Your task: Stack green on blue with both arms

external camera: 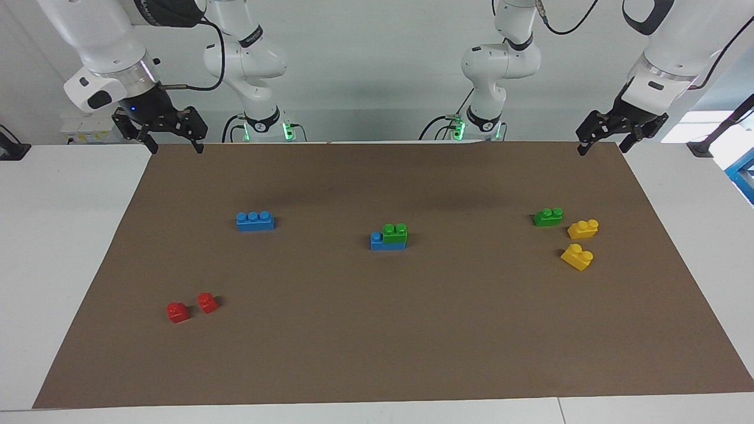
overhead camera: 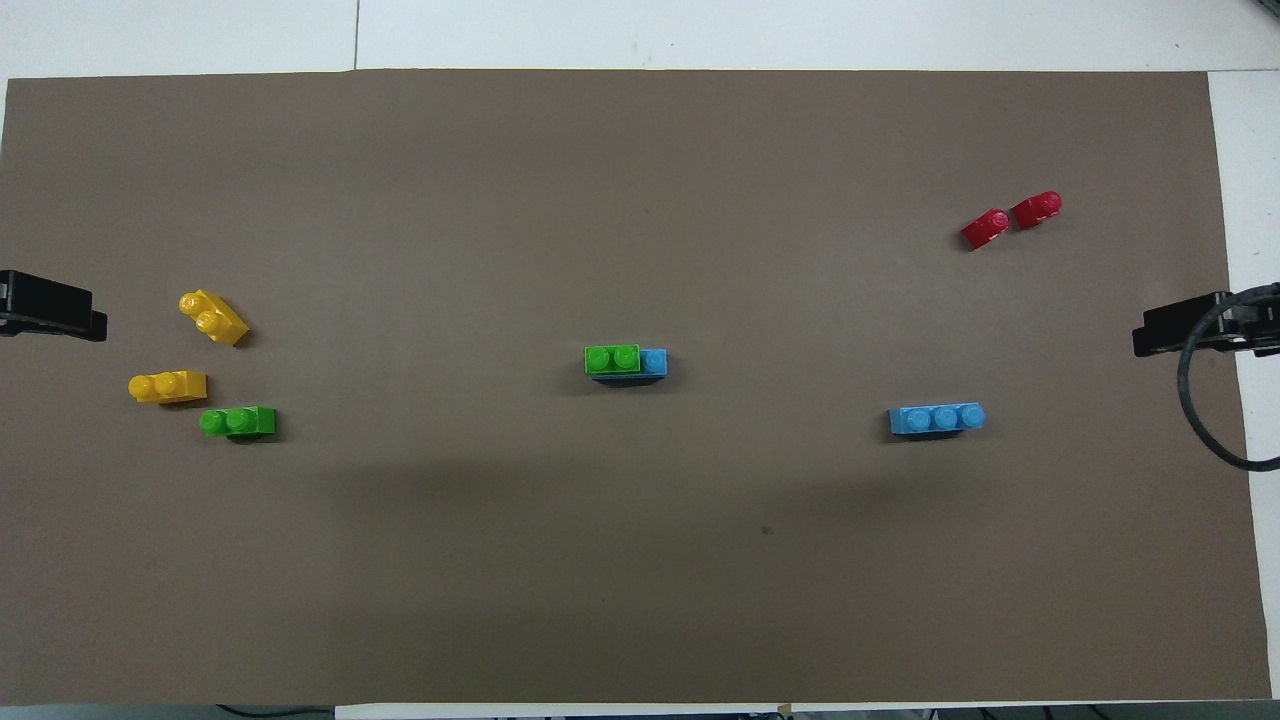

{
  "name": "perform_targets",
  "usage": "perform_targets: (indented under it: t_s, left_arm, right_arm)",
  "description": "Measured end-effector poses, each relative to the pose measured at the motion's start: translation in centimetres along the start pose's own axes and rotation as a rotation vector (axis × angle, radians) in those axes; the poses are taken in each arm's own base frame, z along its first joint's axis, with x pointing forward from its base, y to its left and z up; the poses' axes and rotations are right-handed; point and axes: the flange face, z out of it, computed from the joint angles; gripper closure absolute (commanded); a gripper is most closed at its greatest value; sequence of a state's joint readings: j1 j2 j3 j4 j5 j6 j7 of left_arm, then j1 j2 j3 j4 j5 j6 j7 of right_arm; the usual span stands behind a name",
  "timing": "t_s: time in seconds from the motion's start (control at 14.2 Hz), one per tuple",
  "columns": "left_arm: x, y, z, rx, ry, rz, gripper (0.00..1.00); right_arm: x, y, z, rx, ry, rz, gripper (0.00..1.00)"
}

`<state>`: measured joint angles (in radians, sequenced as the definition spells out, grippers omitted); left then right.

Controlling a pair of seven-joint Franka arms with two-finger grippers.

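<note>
Facing view first: my green brick sits on my blue brick in the middle of the brown mat — one blue stud shows. My left gripper and right gripper hang over the mat's corners, fingers spread, holding nothing. Overhead view shows only their black tips — but it shows the stack's studs from above.

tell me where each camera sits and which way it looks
Facing view: high across the table, looking at the robots; both arms show, left gripper, right gripper raised at the mat's corners.
Overhead view: above the robots' end, looking steeply down; only gripper tips show at the edges.
Shared: green brick on blue brick, mid-mat.
</note>
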<state>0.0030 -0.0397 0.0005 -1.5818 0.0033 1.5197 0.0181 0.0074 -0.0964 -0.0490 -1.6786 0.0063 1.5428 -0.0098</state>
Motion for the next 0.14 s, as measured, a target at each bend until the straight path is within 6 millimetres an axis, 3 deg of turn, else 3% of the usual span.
perform_targets:
  t_s: [0.14]
  left_arm:
    - [0.0,0.0,0.0,0.0,0.0,0.0,0.0]
  right_arm:
    - [-0.01,-0.02,0.1,0.0,-0.002,0.0,0.0]
